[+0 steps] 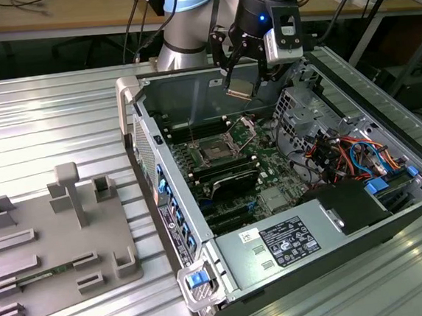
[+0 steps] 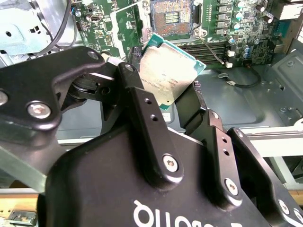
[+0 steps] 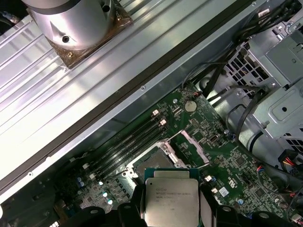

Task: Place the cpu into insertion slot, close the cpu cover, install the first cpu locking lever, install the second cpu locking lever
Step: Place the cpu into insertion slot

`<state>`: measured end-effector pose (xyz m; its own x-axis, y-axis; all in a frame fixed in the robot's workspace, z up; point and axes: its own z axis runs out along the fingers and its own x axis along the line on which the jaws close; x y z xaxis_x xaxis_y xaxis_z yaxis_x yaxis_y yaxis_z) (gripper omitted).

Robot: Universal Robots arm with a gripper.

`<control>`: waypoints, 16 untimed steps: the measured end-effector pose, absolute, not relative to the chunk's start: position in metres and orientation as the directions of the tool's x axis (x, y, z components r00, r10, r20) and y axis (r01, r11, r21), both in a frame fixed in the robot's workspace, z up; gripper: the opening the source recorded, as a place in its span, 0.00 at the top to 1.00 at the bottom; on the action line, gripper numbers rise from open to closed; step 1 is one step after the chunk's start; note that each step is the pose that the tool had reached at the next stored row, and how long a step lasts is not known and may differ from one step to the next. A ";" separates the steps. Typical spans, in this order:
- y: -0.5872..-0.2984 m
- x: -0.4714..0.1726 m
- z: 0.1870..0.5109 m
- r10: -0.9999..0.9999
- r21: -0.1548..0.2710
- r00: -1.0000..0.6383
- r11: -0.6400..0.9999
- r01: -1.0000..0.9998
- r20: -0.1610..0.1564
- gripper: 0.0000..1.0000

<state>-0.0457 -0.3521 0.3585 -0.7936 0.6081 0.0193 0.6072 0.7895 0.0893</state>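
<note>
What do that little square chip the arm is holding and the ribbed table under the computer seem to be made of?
The small flat square silver-grey chip: looks like brushed metal on top, matte sheen, over a green board-like edge. The ribbed silver table: probably aluminium, judging by bright reflective grooved slats.

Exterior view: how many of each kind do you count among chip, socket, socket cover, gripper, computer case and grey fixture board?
cpu: 1
insertion slot: 1
cpu cover: 1
gripper: 1, shut on the cpu
computer case: 1
grey fixture board: 1
Total: 6
</note>
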 end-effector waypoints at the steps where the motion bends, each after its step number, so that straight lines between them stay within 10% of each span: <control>1: -0.352 -0.046 0.358 0.608 0.089 -0.794 0.789 0.607 0.019 0.45; 16: -0.352 -0.046 0.358 0.643 0.089 -0.766 0.762 0.642 0.019 0.45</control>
